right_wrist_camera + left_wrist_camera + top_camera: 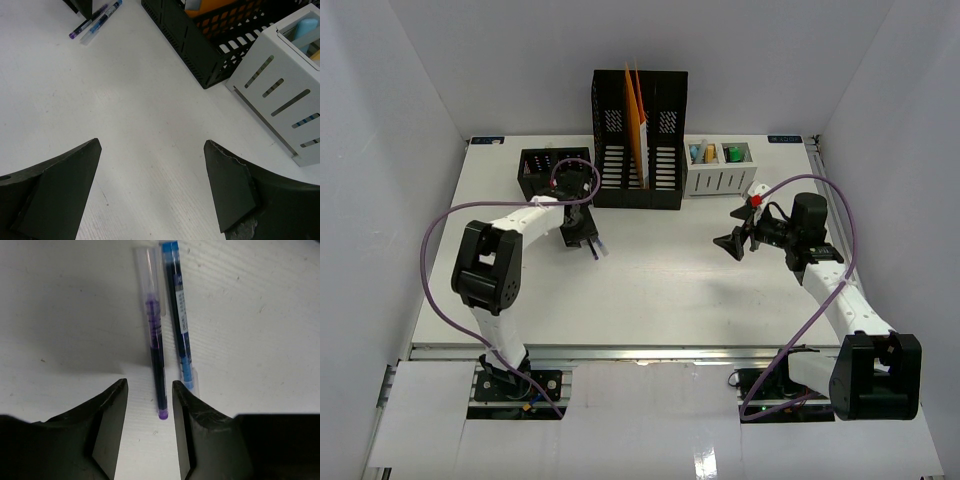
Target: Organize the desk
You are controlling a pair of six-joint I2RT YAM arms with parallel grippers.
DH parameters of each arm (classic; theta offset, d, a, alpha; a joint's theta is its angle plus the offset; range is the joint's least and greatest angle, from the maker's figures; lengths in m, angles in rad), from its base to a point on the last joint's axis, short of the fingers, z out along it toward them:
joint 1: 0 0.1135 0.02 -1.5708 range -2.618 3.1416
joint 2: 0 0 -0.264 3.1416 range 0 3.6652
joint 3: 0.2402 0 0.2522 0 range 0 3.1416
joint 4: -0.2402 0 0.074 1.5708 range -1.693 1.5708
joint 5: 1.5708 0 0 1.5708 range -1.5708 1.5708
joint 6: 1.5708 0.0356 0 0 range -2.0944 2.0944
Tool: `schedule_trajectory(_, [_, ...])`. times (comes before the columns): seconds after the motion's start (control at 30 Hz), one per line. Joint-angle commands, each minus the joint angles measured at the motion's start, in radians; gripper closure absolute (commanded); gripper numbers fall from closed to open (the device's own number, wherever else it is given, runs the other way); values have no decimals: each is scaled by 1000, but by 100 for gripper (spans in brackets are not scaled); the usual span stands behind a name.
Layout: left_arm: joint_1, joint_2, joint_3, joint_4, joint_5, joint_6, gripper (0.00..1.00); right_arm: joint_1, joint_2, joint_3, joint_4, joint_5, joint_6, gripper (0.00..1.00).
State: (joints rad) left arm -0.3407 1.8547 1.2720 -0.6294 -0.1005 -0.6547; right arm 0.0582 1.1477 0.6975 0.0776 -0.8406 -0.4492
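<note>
On the white tabletop [60,315], my left tool [149,390] stands apart astride the end of the purple pen [156,355]. It is light, stiff, slick plastic, I judge, best pinched mid-barrel, clear of the blue pen [179,315] alongside.

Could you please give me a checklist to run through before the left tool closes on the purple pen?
1. Opening of the left tool: ok, jaws apart.
2. Alignment of the purple pen: ok, its near end lies in the gap between the jaws.
3. Clearance of the blue pen: not ok, it lies close beside the purple pen, its end at one finger.
4. Height above the desk: low, fingers close to it.
5. Position of the right tool: ok, open, holding nothing, off by the white organizer.
</note>
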Motion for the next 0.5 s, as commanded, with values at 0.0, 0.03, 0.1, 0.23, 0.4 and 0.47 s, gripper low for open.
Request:
schedule_trajectory(0.0, [-10,34,51,-1,-69,6,50,-7,-3,32,14,-17,4,10])
schedule_trajectory(0.03, [-12,44,58,-3,-78,10,52,-8,-3,31,14,-17,4,10])
schedule_trajectory(0.1, [-15,61,70,-6,-97,19,52,-9,-5,31,14,-17,4,10])
schedule_trajectory(0.23, [-18,98,93,-15,-129,29,53,-12,-8,30,17,-18,6,10])
schedule_trajectory(0.4, [-21,126,116,-24,-150,49,56,-20,-11,29,19,-22,7,10])
schedule_trajectory(0.47, [-22,128,109,-26,-158,56,60,-22,-14,28,20,-23,8,10])
